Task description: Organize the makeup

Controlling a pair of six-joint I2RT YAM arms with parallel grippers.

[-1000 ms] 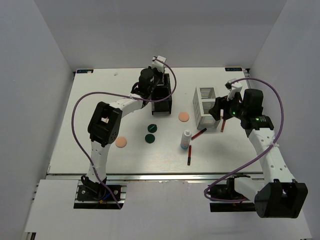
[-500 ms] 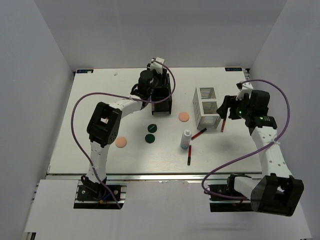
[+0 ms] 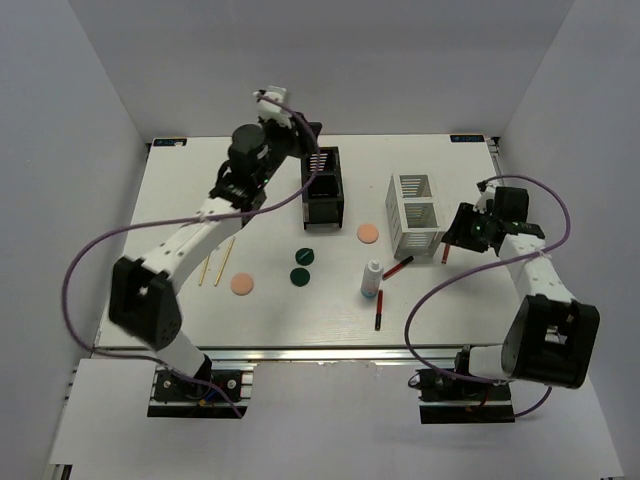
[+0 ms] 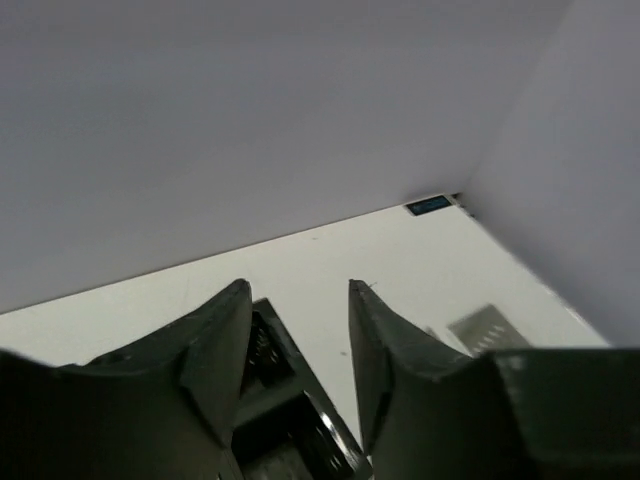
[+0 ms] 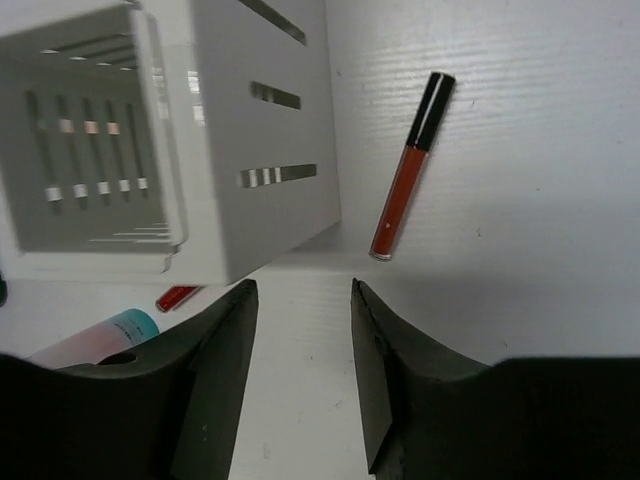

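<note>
Count what lies on your white surface (image 3: 180, 200) from overhead. There are three thin red tubes with black caps: one (image 3: 444, 247) just right of the white slotted organizer (image 3: 417, 212), one (image 3: 397, 267) below that box, and one (image 3: 379, 310) lower centre. Two flat peach round puffs show, one (image 3: 368, 233) between the two boxes and one (image 3: 241, 284) lower left. Two dark green discs (image 3: 302, 266) sit close together at centre. Two slim tan sticks (image 3: 209, 263) lie side by side at left. One small white bottle (image 3: 373, 278) stands upright near centre (its base looks teal and pink).

The black slotted organizer (image 3: 322, 188) stands upper centre; whether anything is inside cannot be told.

Your left hand (image 4: 298, 300) hangs above the black box, fingers spread, nothing between them. Your right hand (image 5: 300, 300) is also spread and empty, low beside the white organizer's ribbed plastic wall (image 5: 250, 130), with a glossy red tube (image 5: 410, 170) lying flat just ahead, upper right of that wrist view.
</note>
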